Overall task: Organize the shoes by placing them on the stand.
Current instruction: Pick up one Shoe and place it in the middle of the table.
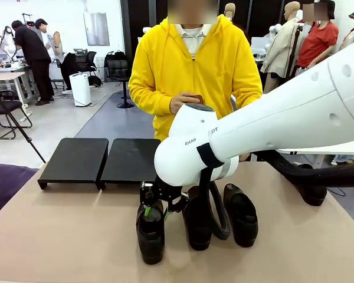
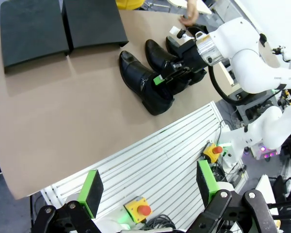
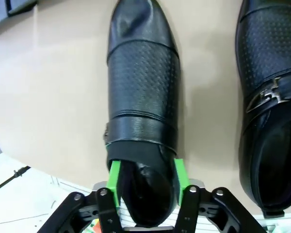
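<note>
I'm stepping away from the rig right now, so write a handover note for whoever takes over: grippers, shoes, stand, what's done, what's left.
Left gripper: open, holding nothing, high above the table.
Right gripper: pads flank the heel of the left shoe; I cannot tell whether it grips.
Shoes: four in view, three side by side on the table: left shoe, middle shoe, right shoe; the fourth is farther right.
Stand: far left part of the table, no shoe on it.
Done: nothing placed yet.
Left: move every shoe onto the stand, starting with the left shoe.
</note>
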You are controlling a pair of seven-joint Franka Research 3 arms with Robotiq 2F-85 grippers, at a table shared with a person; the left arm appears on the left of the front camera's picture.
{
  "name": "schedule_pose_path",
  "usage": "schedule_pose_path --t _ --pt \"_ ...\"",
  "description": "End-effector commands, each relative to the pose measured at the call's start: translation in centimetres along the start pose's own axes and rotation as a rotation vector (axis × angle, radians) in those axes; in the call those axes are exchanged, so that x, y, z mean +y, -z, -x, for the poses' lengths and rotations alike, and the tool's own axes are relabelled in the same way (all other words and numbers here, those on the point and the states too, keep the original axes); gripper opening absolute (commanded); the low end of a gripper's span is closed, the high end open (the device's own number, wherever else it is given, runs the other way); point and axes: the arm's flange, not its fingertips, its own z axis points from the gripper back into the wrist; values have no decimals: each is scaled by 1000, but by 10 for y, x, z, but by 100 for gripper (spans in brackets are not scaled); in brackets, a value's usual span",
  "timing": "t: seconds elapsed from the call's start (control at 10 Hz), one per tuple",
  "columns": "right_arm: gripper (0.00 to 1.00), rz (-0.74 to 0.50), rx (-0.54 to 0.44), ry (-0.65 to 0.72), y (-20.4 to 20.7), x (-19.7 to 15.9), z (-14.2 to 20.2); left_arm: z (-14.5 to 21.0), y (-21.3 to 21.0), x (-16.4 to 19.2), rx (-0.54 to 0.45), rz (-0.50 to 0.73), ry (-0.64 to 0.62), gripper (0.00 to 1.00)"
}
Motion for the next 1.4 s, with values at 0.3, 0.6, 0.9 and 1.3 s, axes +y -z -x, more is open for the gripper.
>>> schedule_pose_path --t 0.3,0.6,0.9,1.3 --pt "100 -59 -82 -46 -60 -6 5 0 0 1 -4 19 13 100" --pt "100 -88 -29 -79 -55 0 6 0 0 1 -4 19 13 100" --pt "100 -136 7 -180 -36 41 11 0 0 1 -4 19 13 100" --pt "100 -92 11 -173 -29 43 9 0 0 1 -4 19 13 100"
